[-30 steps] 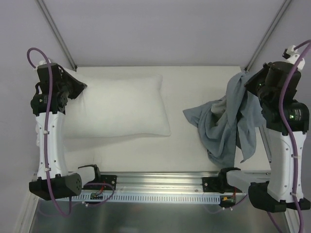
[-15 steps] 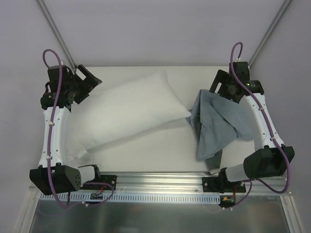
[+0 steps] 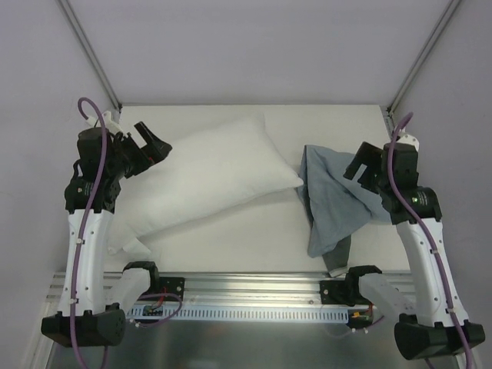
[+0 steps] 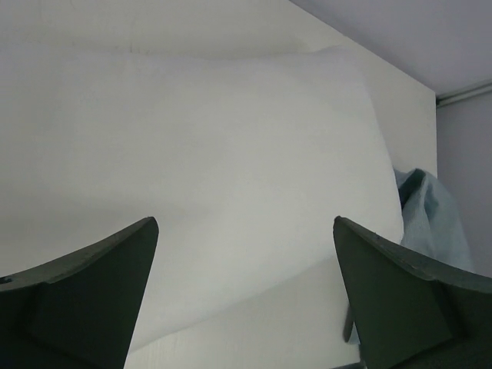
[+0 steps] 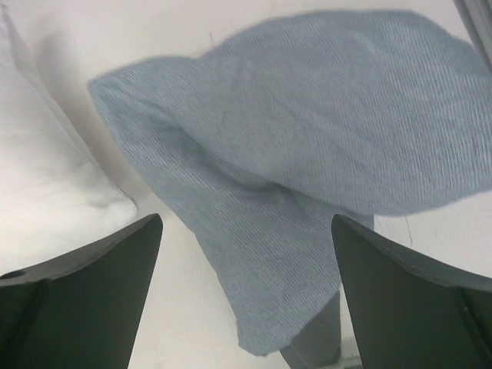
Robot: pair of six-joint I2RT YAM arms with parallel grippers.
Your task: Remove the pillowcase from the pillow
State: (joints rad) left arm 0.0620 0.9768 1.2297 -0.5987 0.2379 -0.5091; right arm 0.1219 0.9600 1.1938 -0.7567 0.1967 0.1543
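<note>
The bare white pillow (image 3: pixel 207 181) lies slantwise across the left half of the table, its right corner just short of the pillowcase (image 3: pixel 334 200). The pillowcase is a blue-grey heap on the right, apart from the pillow and empty. My left gripper (image 3: pixel 156 142) hovers open over the pillow's upper left end; in the left wrist view the pillow (image 4: pixel 231 138) fills the space ahead of the gripper (image 4: pixel 244 223), with nothing between the fingers. My right gripper (image 3: pixel 355 165) stands open above the pillowcase (image 5: pixel 307 138), holding nothing, the gripper (image 5: pixel 246 219) wide apart, the pillow's corner (image 5: pixel 46 177) at left.
The white table top (image 3: pixel 231 242) ends at a metal rail (image 3: pixel 254 296) along the front, where both arm bases sit. A dark lower tip of the pillowcase (image 3: pixel 338 257) reaches that front edge. Slanted frame posts (image 3: pixel 88 54) stand at the back corners.
Both grippers have opened and let go. The pillow swung into a slant on the table, the pillowcase dropped into a heap, and both arms drew back towards the front.
</note>
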